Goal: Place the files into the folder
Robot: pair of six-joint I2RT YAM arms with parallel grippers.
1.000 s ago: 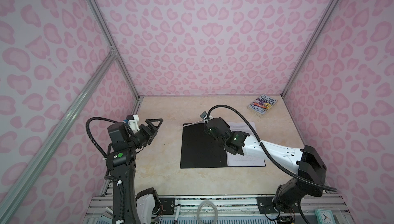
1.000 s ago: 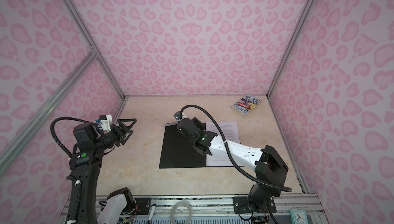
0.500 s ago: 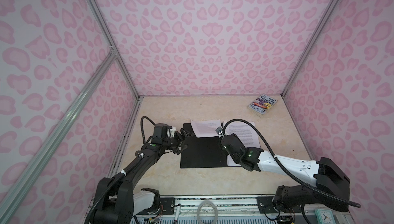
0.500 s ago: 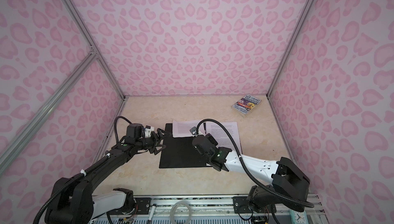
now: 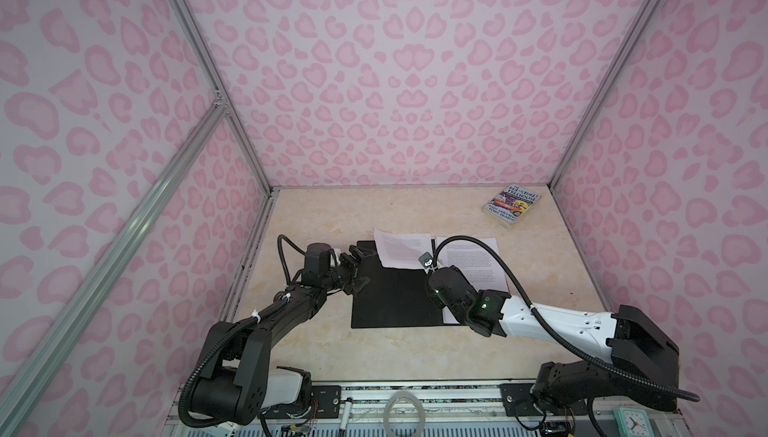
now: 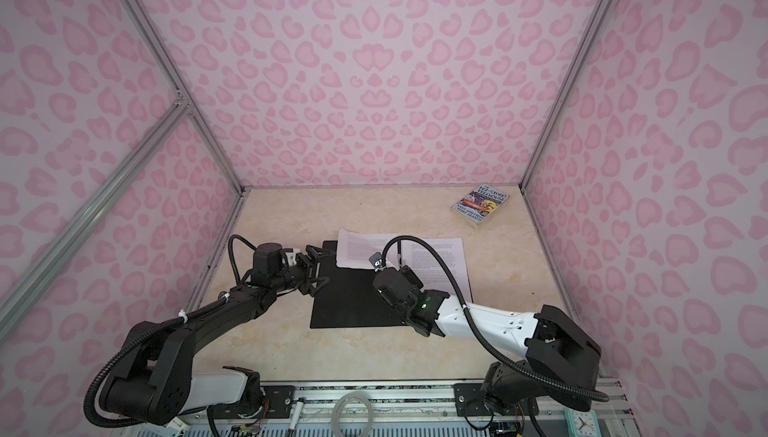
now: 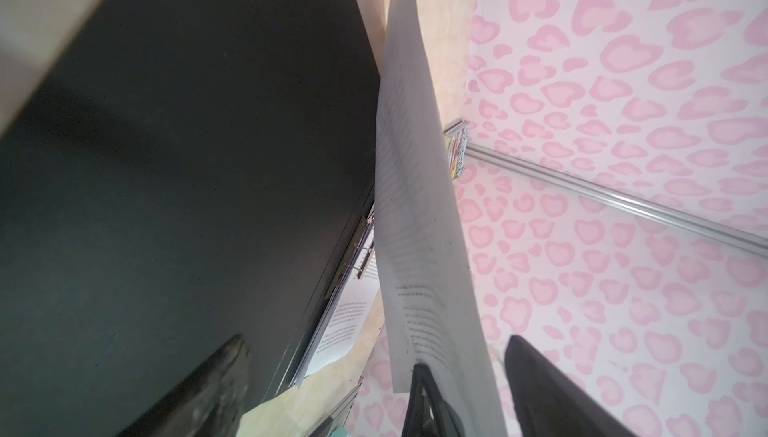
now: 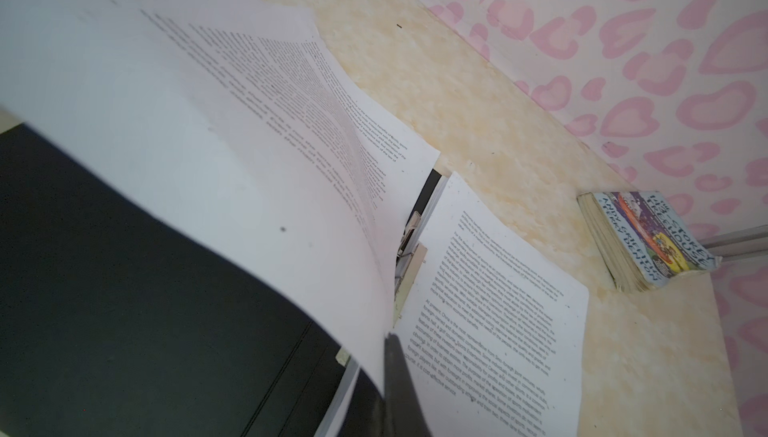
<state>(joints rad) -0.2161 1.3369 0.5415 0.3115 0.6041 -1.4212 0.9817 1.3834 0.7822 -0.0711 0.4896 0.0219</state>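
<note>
Here's the folder, lying open in the middle of the worktop, black inside facing up. The half nearer the left edge has a lifted sheet curling over its far part; the half toward the right edge carries the files, a stack of white printed pages lying flat. The metal spine clip peeks out between the two halves.

The right end effector is pressed together, pinching one lifted sheet by its edge. In the right wrist view that page arches up off the stack and curls over the black half, and in both top views its far end hangs over the folder's far edge.

On the other side, the left end effector is spread wide at the folder's far-left corner, well above the worktop. The left wrist view shows the lifted sheet edge-on, running in between the parted fingers, and nothing is clamped.

Off in the far right corner sits a small colourful book, well apart from the rest.
</note>
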